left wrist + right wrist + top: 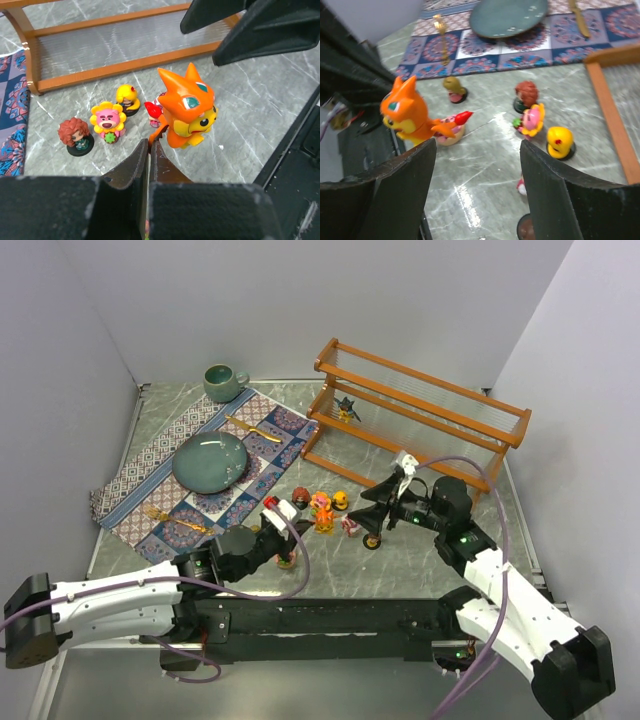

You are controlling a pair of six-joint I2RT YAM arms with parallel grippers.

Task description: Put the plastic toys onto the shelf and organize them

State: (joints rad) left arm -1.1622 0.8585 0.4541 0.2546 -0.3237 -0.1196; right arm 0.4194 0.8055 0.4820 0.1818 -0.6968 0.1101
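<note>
Grey marbled bench [400, 565] carries the plastic toys in one tight cluster, near the front of the orange-brown wooden shelf [420, 425] with clear ribbed tiers. Only one toy, a dark spiky figurine [346, 408], stands on a tier. The cluster includes an orange pointed-eared figurine [187, 107] with a red-tipped tail, a pink-faced figurine ringed with yellow petals [107, 120], a red-haired figurine on a dark round base [75, 135] and a yellow figurine on a dark base [127, 97].

Left gripper [149, 147]: jaws pressed together, tips at the orange figurine's tail. Whether the tail is nipped cannot be told.

Right gripper [480, 165]: jaws spread, nothing held, low over the cluster and close to the left gripper.

Hazards:
- A tail grip, if present, is thin and off-centre; the figurine may swivel or drop.
- Spread jaws may knock neighbouring toys off their small bases.
- Both arms share one small zone; contact between them is likely.
- Ribbed panels give poor footing; a tilted release may topple a toy.

The patterned cloth mat [150, 480], teal plate [210, 462] and green mug [222, 382] lie well apart.
</note>
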